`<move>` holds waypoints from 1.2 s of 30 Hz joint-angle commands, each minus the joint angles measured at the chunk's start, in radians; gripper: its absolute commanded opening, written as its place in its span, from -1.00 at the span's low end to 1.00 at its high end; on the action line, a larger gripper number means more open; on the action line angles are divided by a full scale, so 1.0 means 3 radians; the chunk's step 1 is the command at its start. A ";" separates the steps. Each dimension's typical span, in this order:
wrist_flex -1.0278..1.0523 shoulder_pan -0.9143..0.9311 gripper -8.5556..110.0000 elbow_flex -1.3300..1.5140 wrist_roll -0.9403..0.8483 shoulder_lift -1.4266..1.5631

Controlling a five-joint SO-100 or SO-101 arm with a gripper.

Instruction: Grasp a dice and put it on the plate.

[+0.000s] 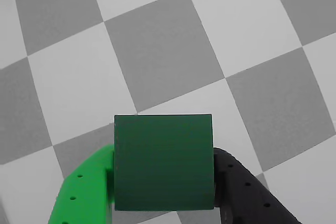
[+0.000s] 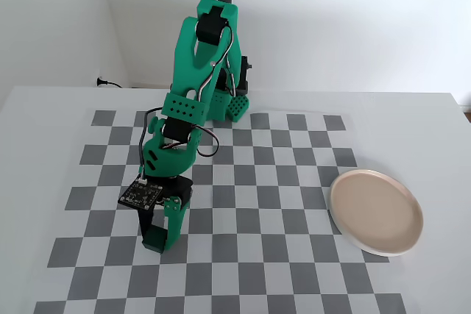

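Over the checkered mat (image 1: 163, 51), the hand (image 1: 164, 182) clamps the dice (image 1: 164, 162).

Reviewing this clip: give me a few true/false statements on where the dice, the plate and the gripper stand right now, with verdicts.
1. The dice sits between the gripper's two fingers in the wrist view. True.
2. The plate holds the dice. False: the plate is bare; the dice is at the gripper, far to the plate's left in the fixed view.
3. One finger is bright green and the other is black. True.
4. The plate lies on the left side of the checkered mat in the fixed view. False: it lies at the mat's right edge.
5. The dice shows white pips. False: its visible face is plain dark green.
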 commanded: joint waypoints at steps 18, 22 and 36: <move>-0.0082 -0.0435 -0.93 0.0353 0.0036 0.1237; -0.0010 -0.0629 -0.93 0.0491 0.0066 0.1473; 0.0363 -0.1626 -0.93 0.0752 0.0153 0.2153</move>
